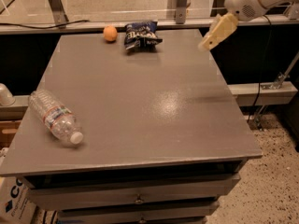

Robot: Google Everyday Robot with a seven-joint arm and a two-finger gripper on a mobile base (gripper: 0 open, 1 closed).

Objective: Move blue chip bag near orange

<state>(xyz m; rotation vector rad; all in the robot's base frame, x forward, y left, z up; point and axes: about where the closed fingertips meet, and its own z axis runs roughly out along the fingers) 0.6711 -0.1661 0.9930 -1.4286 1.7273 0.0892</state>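
Items I see on the grey table [140, 101]:
1. Water bottle [55, 119], clear, lying on its side near the front left.
2. Orange [110, 33], at the far edge.
3. Blue chip bag [141, 34], lying just right of the orange, not touching it.
4. Gripper [217, 31], in the air by the far right corner, apart from the bag. I cannot tell whether it is spread or closed.
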